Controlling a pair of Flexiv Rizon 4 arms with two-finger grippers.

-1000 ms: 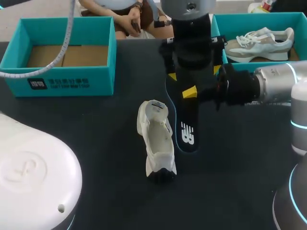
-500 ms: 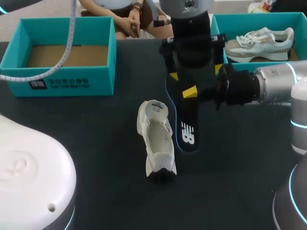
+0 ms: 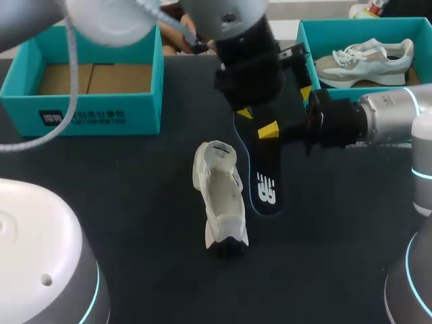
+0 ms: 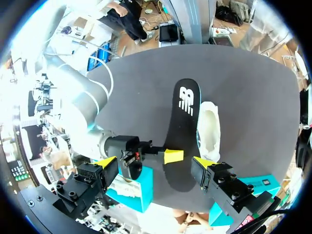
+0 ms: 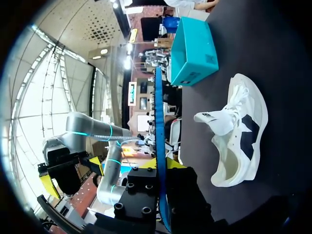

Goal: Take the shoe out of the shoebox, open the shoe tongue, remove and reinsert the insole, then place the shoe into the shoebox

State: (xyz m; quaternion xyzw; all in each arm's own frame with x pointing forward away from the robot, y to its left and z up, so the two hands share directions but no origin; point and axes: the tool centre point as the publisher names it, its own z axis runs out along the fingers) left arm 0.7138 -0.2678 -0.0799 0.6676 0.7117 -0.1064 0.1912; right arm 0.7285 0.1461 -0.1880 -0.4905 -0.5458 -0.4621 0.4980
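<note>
Right fingers point(image 3: 268, 129) pinching flat dark insole point(image 3: 263, 182), left fingers point(image 4: 204, 163) spread, white shoe point(image 3: 219, 196) beside

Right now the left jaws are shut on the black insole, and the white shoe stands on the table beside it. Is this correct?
Not quite. The right jaws, not the left, are shut on the insole; the left wrist view shows the left jaws wide open, clear of it. The white shoe does stand on the table beside it.
</note>
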